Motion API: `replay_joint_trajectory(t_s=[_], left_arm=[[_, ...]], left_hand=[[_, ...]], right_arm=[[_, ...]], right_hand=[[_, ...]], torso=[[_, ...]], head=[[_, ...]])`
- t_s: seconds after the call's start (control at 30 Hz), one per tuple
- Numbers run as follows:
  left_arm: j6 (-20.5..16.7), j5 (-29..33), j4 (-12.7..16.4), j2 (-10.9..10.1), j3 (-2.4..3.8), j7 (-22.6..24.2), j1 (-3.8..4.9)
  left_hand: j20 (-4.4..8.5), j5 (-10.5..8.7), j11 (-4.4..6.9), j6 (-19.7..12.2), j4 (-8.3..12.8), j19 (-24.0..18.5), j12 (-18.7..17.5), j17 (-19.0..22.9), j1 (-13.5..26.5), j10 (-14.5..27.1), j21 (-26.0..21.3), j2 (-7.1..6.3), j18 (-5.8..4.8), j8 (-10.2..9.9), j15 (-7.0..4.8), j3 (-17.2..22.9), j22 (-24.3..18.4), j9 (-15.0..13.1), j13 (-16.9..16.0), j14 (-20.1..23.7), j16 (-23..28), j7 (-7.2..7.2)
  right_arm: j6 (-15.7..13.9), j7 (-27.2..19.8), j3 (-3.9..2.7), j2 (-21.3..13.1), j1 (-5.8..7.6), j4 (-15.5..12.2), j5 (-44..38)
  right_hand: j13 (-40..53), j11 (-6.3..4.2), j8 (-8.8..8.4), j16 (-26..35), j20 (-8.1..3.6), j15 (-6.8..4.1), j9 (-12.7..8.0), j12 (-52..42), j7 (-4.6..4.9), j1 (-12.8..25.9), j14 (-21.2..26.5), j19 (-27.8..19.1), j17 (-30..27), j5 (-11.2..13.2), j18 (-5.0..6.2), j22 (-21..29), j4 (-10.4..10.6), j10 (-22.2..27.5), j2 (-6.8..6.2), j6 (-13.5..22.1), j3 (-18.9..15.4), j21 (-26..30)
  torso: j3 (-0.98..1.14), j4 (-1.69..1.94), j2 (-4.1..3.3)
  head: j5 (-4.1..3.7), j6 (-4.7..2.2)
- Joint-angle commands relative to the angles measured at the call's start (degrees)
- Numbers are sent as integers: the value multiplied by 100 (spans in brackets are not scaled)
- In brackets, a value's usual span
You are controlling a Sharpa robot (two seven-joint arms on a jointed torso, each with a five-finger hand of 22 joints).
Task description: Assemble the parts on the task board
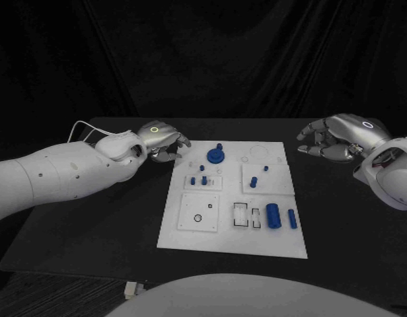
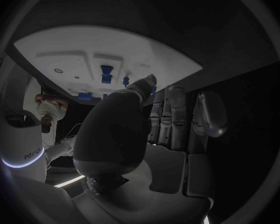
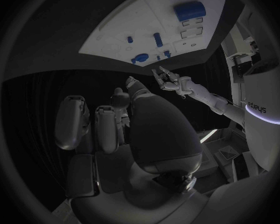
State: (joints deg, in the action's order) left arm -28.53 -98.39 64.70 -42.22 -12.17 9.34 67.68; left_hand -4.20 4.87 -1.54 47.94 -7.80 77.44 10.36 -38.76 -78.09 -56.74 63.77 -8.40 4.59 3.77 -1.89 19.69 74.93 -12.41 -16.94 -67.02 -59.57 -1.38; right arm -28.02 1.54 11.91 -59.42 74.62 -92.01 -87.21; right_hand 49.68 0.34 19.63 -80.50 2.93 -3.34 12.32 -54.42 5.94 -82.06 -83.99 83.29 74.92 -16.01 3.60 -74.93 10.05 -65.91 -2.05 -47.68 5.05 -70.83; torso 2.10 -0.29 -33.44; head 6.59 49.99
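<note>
The white task board [image 1: 261, 241] lies in the middle of the black table. On it a round blue part [image 1: 217, 156] stands near the far edge. Small blue pegs [image 1: 201, 179] stand in the left middle, and two blue cylinders [image 1: 273, 215] lie at the near right. My left hand [image 1: 162, 140] hovers just off the board's far left corner, fingers apart and holding nothing. My right hand [image 1: 335, 139] hovers past the far right corner, loosely curved and empty. The left wrist view shows the board [image 2: 115, 50] beyond my left hand [image 2: 159, 119]. The right wrist view shows my right hand [image 3: 127, 119], the board [image 3: 146, 20] and my left hand [image 3: 177, 84].
The board has outlined slots [image 1: 242, 215] and a small ring mark [image 1: 198, 218] near its front. Black table [image 1: 89, 224] surrounds the board on both sides, with dark curtain behind.
</note>
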Motion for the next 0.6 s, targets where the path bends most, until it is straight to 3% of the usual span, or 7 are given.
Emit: replay_joint_trajectory(t_s=[0.03,0.2,0.33,0.4,0.5,0.57,0.6], left_arm=[[-582,105,190,-161,5,-17,80],[-678,1582,551,-535,4,838,169],[-73,3616,666,-688,3,2059,194],[350,4575,713,-741,3,2590,200],[1111,5828,795,-806,1,3299,202],[1534,6332,870,-845,0,3595,197],[1745,6562,920,-865,0,3713,191]], left_hand=[[-58,-157,9,23,-519,-259,24,435,548,133,-502,68,138,16,19,-296,643,33,-71,325,427,-26],[-247,203,-94,-67,-868,-1656,24,602,946,532,-2941,178,452,-7,209,-644,-52,115,-226,1254,1264,24],[-529,552,-368,-73,-805,-3624,-193,1249,1248,1459,-4875,444,283,2,798,-1073,-783,182,-161,2960,2941,239],[-601,1142,-103,-94,-889,-4472,-282,1849,1372,2000,-5758,664,248,-5,723,-1590,-1331,275,106,3668,3898,512],[-494,1048,250,-359,-895,-6397,-790,3326,1269,3845,-6064,893,85,8,191,-1897,-2618,413,975,5997,5616,264],[-469,998,366,-709,-894,-6755,-861,3600,1243,4383,-6103,988,100,-38,144,-2064,-3358,524,1238,6327,5820,174],[-430,924,517,-1603,-894,-6960,-919,3759,1223,4921,-6130,1066,149,-91,64,-2254,-4000,745,1459,6533,5912,32]], right_arm=[[162,-125,-2,56,137,-37,-14],[395,-227,-2,241,344,-37,-35],[526,-346,-2,424,407,2,-431],[638,-390,-2,529,421,33,-693],[893,-416,-2,705,427,102,-1035],[1102,-412,-2,800,414,151,-1160],[1203,-409,-2,846,401,179,-1209]], right_hand=[[-1199,38,-29,106,-9,8,-17,1436,27,-208,-297,-45,89,-209,66,-917,12,677,-128,47,184,135],[-2463,443,-52,299,227,334,-47,3164,79,-369,-181,-192,-154,-874,97,-837,100,1497,-441,100,645,501],[-2879,503,-242,340,233,248,-130,3627,-72,-273,-112,-273,-217,-426,156,-812,134,2062,-551,13,662,650],[-3061,465,-405,339,205,216,-189,3713,-253,-230,-95,-264,-229,-340,146,-829,140,2201,-584,-50,604,624],[-3207,420,-533,298,176,182,-231,3716,-259,-285,-101,-233,-192,-570,128,-858,86,2193,-592,-148,615,547],[-3377,425,-729,314,165,183,-314,3801,-280,-349,-85,-239,-224,-538,131,-856,17,2315,-613,-71,661,568],[-3530,445,-838,325,180,186,-372,3879,-274,-366,-78,-238,-245,-260,126,-855,12,2428,-627,-78,703,577]], torso=[[-17,11,-17],[-19,20,-30],[-36,27,-23],[-48,43,-23],[-47,56,-32],[-64,75,-39],[-72,83,-43]], head=[[-16,1],[-5,1],[26,1],[26,1],[24,1],[-4,1],[-21,1]])
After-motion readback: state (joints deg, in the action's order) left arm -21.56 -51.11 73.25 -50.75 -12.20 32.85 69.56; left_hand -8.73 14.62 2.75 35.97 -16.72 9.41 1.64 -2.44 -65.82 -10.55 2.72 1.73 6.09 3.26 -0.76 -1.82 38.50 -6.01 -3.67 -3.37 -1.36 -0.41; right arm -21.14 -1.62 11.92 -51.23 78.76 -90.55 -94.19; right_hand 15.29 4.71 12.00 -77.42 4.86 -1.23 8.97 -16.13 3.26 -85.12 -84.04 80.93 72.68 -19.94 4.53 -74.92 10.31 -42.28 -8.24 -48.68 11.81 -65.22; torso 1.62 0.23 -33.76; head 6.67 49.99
